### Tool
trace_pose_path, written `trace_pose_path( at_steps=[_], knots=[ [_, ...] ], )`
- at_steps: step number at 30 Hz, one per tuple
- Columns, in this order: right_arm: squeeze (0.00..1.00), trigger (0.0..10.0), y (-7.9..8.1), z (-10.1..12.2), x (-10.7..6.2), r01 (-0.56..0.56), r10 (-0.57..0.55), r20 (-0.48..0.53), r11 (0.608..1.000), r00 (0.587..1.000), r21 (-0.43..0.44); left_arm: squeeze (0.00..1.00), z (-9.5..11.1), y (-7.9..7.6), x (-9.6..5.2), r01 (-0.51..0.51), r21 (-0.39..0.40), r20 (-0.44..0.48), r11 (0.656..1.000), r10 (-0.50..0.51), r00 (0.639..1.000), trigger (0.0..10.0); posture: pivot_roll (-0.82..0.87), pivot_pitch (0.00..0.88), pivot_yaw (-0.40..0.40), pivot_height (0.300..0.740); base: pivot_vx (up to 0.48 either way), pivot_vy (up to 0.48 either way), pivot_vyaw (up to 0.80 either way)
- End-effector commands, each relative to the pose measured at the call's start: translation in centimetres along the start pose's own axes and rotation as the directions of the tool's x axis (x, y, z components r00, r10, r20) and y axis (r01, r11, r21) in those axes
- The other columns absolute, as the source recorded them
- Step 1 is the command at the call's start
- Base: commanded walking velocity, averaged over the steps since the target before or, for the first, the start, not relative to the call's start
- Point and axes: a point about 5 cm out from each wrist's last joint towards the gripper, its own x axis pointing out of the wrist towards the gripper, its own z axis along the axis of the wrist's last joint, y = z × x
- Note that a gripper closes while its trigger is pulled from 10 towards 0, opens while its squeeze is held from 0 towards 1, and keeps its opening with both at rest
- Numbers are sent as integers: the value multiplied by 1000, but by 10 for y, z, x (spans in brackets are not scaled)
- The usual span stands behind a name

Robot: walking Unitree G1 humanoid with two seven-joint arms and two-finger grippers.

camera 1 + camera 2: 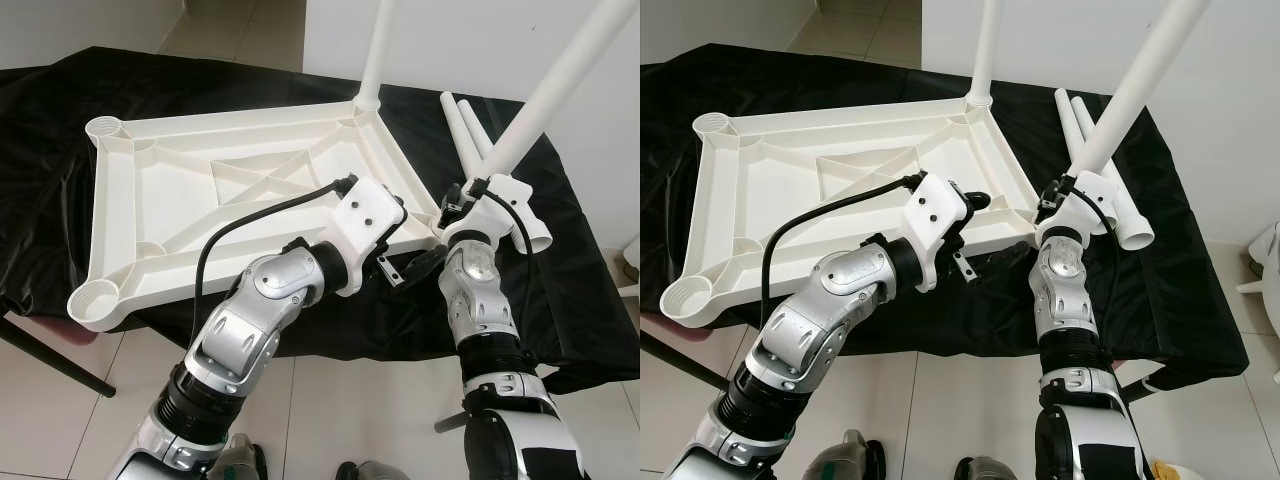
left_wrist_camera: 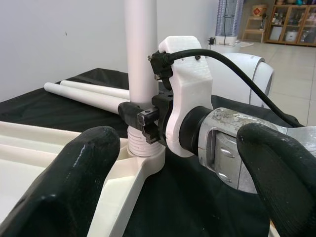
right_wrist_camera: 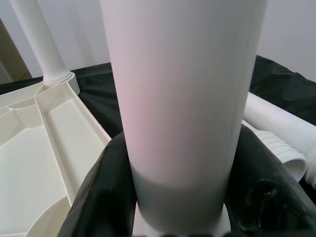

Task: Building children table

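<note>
The upside-down white tabletop lies on a black cloth over a tiled floor, one leg socketed at a far corner, its top cut off. The right gripper clamps a second leg at the near corner socket; the wrist view shows its threaded end. The left gripper hovers beside, fingers spread wide, empty. Two spare legs lie beyond

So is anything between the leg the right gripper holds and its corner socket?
Nothing visible: the right gripper is clamped on the leg, whose threaded end already sits in the tabletop corner socket.
</note>
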Motion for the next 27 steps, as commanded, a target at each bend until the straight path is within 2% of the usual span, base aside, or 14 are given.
trace_pose_path(
  at_steps=[1,7,10,14,25,26,27],
  knots=[
    [0,10000,-22,-65,-21,54,-73,-292,996,954,-72,0,3,-2,-1,5,8,6,1000,-5,1000,10000,29,120,-8,740,0,0,0],
    [0,10000,-15,-64,-22,7,-29,-289,997,957,-77,0,3,-2,-1,1,9,5,1000,-1,1000,10000,31,123,-10,740,0,0,0],
    [0,10000,-6,-69,-28,-56,13,-312,990,950,-131,0,3,-1,-1,-5,8,6,1000,5,1000,10000,33,124,-13,740,0,0,0],
    [0,10000,-3,-72,-30,-77,33,-323,989,946,-124,0,3,0,-1,-8,9,6,1000,8,1000,10000,33,124,-13,740,0,0,0],
    [0,10000,-11,-61,-22,-35,2,-276,993,961,-116,0,3,0,-1,-7,10,8,1000,7,1000,10000,28,124,-9,740,0,0,0],
    [0,10000,-14,-53,-20,5,-27,-224,995,974,-97,0,3,1,-1,-6,11,9,1000,6,1000,10000,27,124,-9,740,0,0,0],
    [0,10000,-14,-53,-20,5,-27,-224,995,974,-97,0,3,1,-1,-6,11,9,1000,6,1000,10000,27,124,-9,740,0,0,0]
  ],
)
